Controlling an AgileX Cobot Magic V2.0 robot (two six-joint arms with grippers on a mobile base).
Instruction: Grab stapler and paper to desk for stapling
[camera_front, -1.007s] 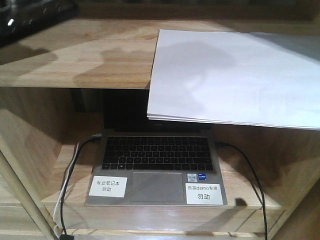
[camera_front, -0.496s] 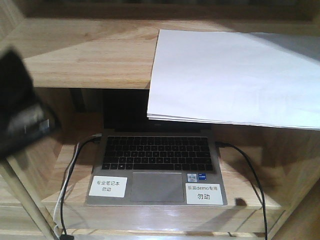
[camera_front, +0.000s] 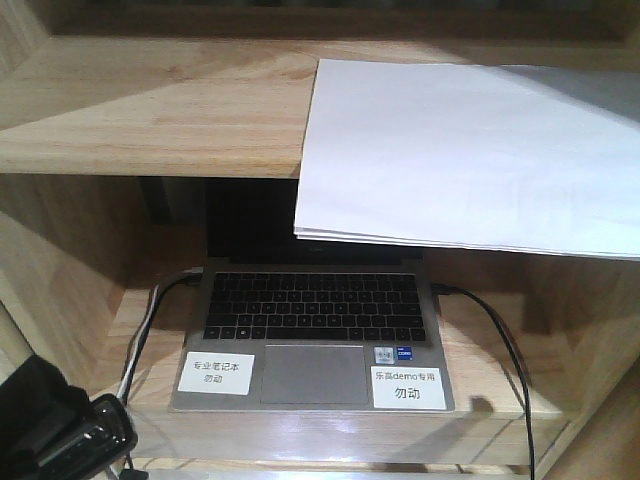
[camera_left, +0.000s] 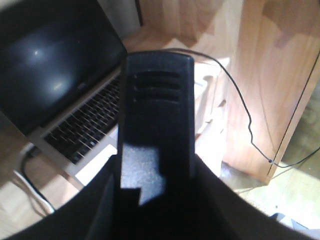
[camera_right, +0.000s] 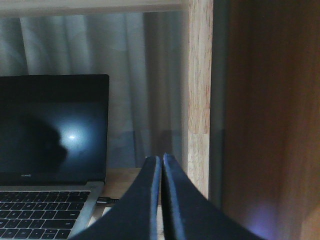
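The paper (camera_front: 470, 150) is a thin white stack lying on the upper shelf board (camera_front: 150, 110), with its front edge hanging over the board's lip. My left gripper (camera_front: 60, 435) is low at the bottom left of the front view, in front of the shelf unit. In the left wrist view the left gripper (camera_left: 155, 172) is shut on the stapler (camera_left: 157, 100), a long black body with three grooves that sticks out forward. My right gripper (camera_right: 161, 160) is shut with nothing in it, beside the laptop. The desk is out of view.
An open grey laptop (camera_front: 315, 330) with two white labels sits in the lower compartment, with black cables (camera_front: 500, 350) on both sides. A wooden upright (camera_right: 200, 95) stands close to the right gripper. A darker side panel (camera_left: 270, 75) is at the right of the right wrist view.
My left gripper, holding the black stapler, has dropped from the upper shelf's far left corner, past the shelf's left side, to the bottom left corner. The paper has not moved.
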